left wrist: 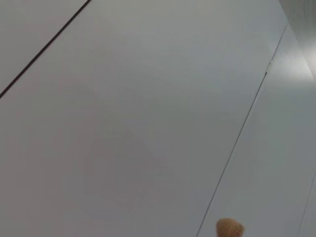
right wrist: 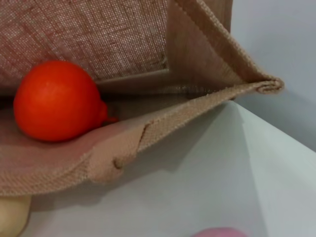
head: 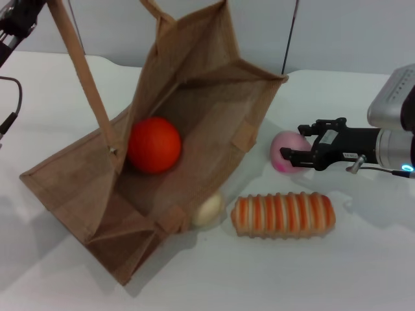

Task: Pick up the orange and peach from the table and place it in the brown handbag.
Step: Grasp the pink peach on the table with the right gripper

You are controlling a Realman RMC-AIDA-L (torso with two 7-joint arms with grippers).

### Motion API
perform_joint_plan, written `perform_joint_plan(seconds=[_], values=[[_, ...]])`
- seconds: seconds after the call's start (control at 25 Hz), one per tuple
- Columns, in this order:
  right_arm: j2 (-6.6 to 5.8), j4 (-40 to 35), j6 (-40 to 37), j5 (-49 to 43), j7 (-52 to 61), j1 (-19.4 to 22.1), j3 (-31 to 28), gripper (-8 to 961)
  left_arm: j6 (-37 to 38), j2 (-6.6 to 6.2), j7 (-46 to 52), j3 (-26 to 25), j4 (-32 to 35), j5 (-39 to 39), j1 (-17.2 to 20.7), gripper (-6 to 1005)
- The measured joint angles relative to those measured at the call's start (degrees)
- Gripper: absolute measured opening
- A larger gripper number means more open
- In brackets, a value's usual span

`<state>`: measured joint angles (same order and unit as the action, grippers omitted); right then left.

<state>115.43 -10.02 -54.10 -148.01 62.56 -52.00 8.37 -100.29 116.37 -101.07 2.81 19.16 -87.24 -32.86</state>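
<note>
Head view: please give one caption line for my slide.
Orange inside the brown handbag; right tool at the peach.
</note>
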Motion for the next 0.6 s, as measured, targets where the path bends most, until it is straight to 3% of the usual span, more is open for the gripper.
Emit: perform_joint_plan(seconds=[0.4,0.6], values=[[-0.03,0.0,-0.6,0.0,2.8,-0.3,2.1,622,0.2,0.00,0.0,0.0,0.0,0.2,0.0,137],[0.01,-0.1,-0.6,0.0,3.6,-0.3,2.3,548,0.6,-0.01,0.0,0.0,0.0,0.3,0.0,138]])
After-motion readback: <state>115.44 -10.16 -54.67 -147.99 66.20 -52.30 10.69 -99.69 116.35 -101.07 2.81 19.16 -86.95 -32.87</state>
